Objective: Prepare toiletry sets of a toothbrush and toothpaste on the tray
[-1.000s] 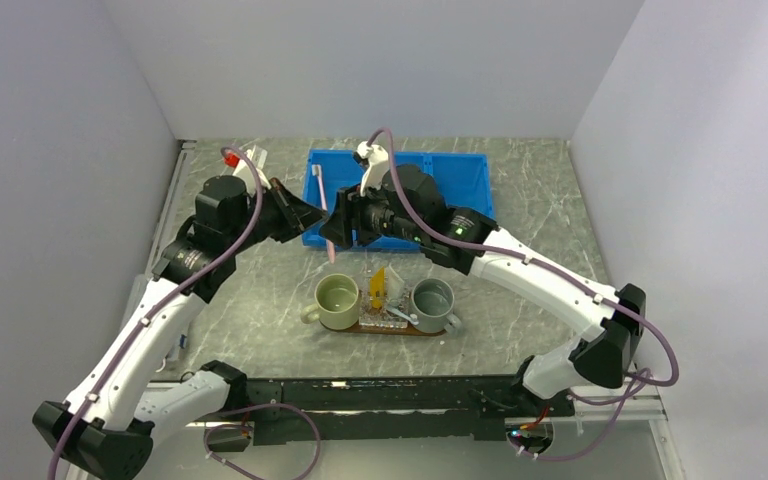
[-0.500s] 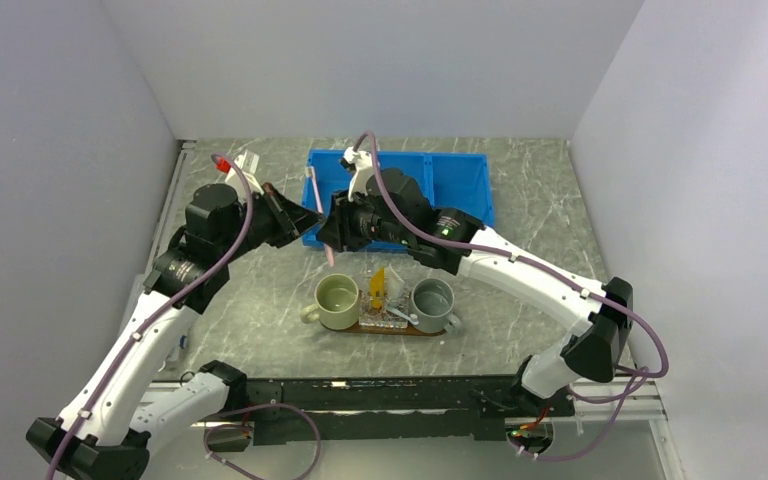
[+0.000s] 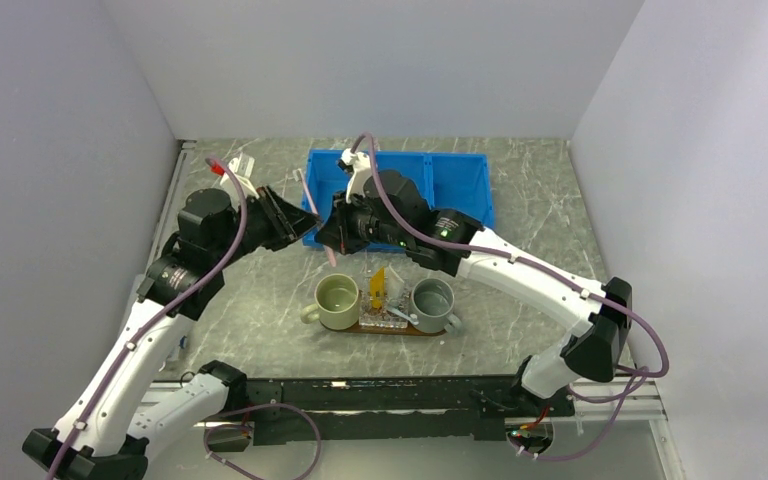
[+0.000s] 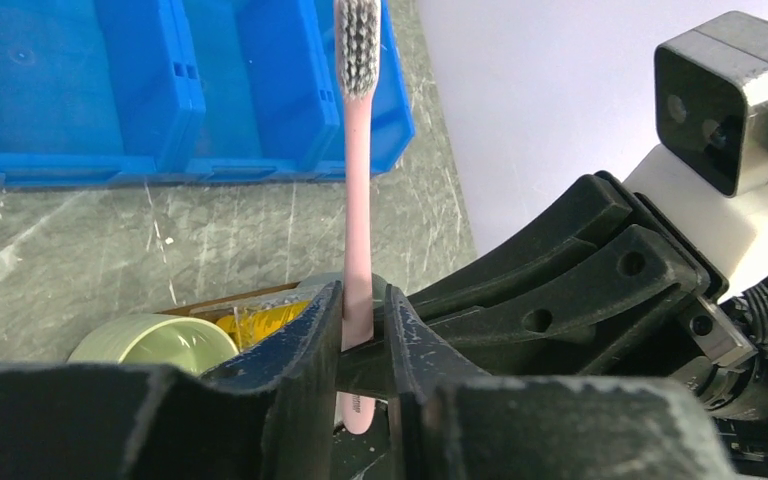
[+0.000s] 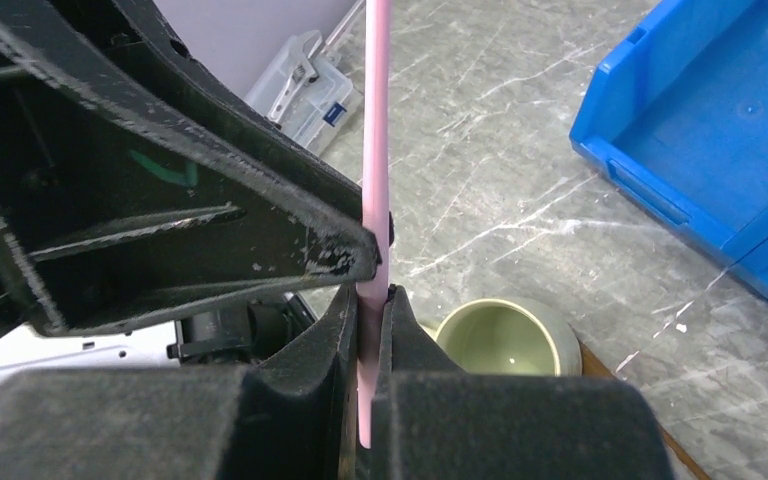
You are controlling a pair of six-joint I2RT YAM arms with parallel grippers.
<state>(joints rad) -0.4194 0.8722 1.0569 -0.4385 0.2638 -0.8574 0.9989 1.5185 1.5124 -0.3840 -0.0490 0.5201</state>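
- My right gripper [image 5: 370, 300] is clamped tight on the pink toothbrush [image 5: 375, 150]. It pinches the handle low down, and a short tail sticks out past my fingers.
- My left gripper [image 4: 362, 298] straddles the same handle just beside the right one, nose to nose with it. Its jaws are only a narrow slit apart, with a sliver of gap showing beside the handle.
- The toothbrush's long axis runs crosswise through both sets of fingers, steeply upright. The bristle head points up and away from my fingers, and the bristles face my left wrist camera.
- Beyond the head, past my fingertips, lies the blue bin [image 4: 160, 90].
- Below my grippers, on the tail side, sits the tray [image 3: 400, 329]. On it the yellow tube [image 3: 378, 283] stands between the green mug [image 3: 338, 298] and the grey mug [image 3: 432, 300], well apart from the toothbrush.
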